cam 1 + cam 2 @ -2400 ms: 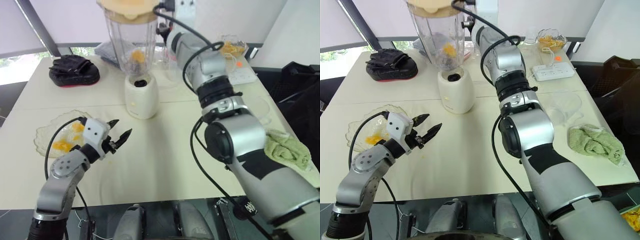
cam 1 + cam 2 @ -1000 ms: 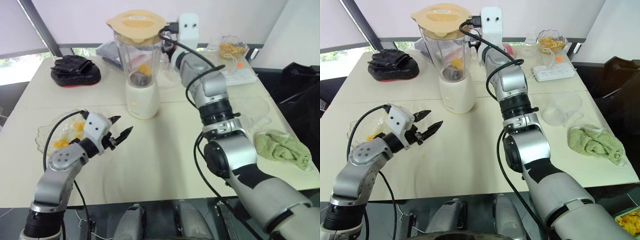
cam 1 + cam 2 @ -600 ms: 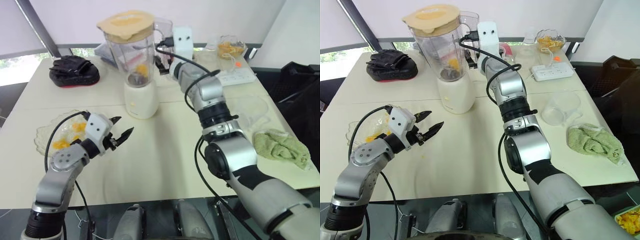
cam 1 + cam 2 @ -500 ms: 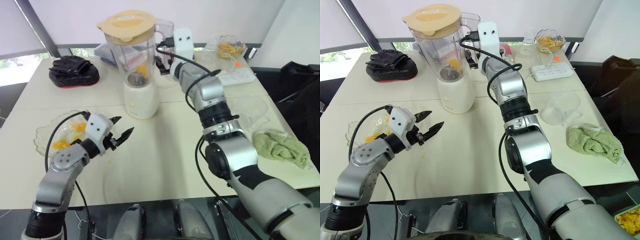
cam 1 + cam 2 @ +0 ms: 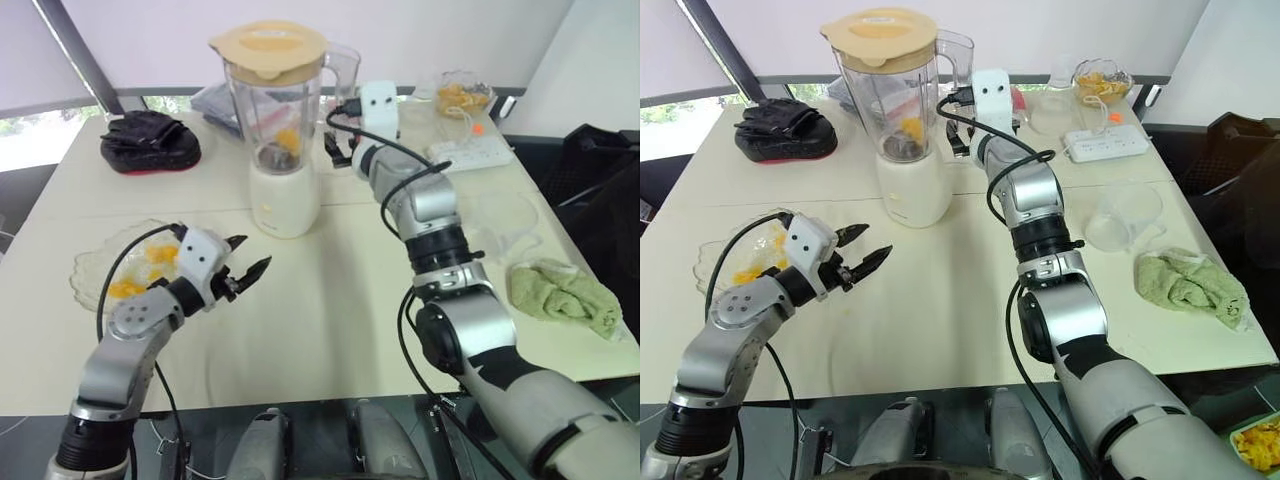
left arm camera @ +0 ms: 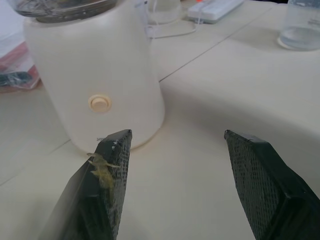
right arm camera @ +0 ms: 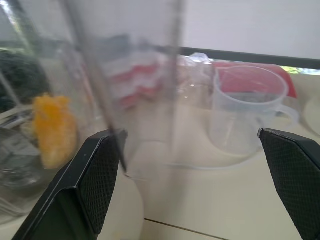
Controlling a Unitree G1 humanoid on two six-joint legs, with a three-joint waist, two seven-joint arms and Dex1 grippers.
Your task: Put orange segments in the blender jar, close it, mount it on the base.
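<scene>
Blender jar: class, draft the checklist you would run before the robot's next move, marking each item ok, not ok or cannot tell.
1. The blender jar has its lid on: ok.
2. An orange segment is inside the jar: ok.
3. The jar stands upright on the base: ok.
4. The jar is locked to the base: cannot tell.
5. The right end effector and left end effector are open, holding nothing: ok.
6. The plate is emptied of orange pieces: not ok.
</scene>
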